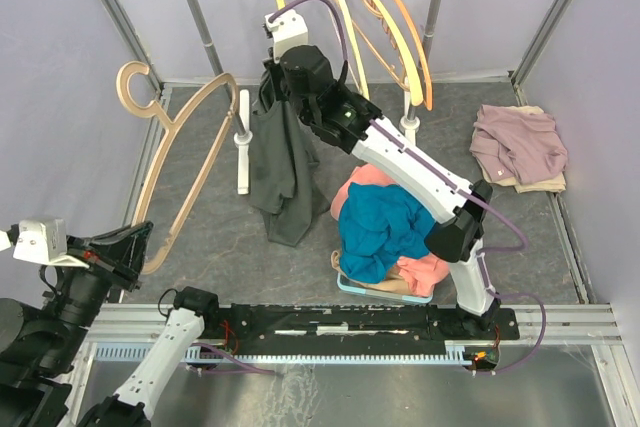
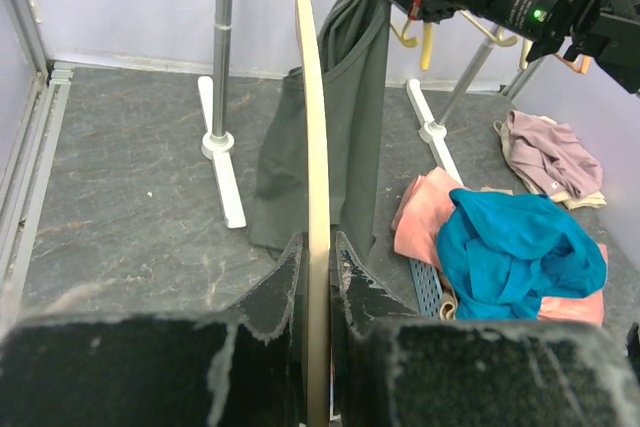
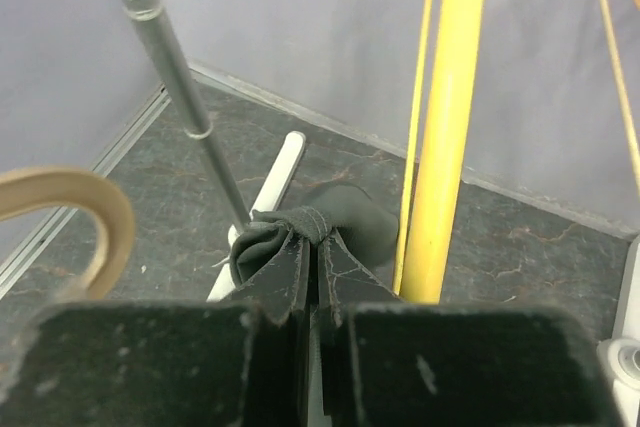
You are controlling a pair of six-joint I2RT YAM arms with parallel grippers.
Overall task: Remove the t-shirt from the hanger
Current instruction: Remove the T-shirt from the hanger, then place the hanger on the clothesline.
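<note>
From above, the left gripper [image 1: 138, 245] clamps a bare wooden hanger [image 1: 185, 162]. The right gripper [image 1: 272, 75] pinches the grey t-shirt [image 1: 282, 167], which hangs free below its fingers.

Left wrist: the t-shirt is well beyond the wooden hanger and apart from it.

Right wrist: a yellow hanger [image 3: 450, 97] is just beside the fingers, and the rack pole [image 3: 175, 77] is near. Next, probably lift the t-shirt higher and bring the wooden hanger to it.

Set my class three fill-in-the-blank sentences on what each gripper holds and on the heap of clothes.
1. The left gripper is shut on a wooden ____.
2. The right gripper pinches a dark grey ____.
3. The top garment on the clothes pile is ____.
Missing words: hanger; t-shirt; blue.
</note>
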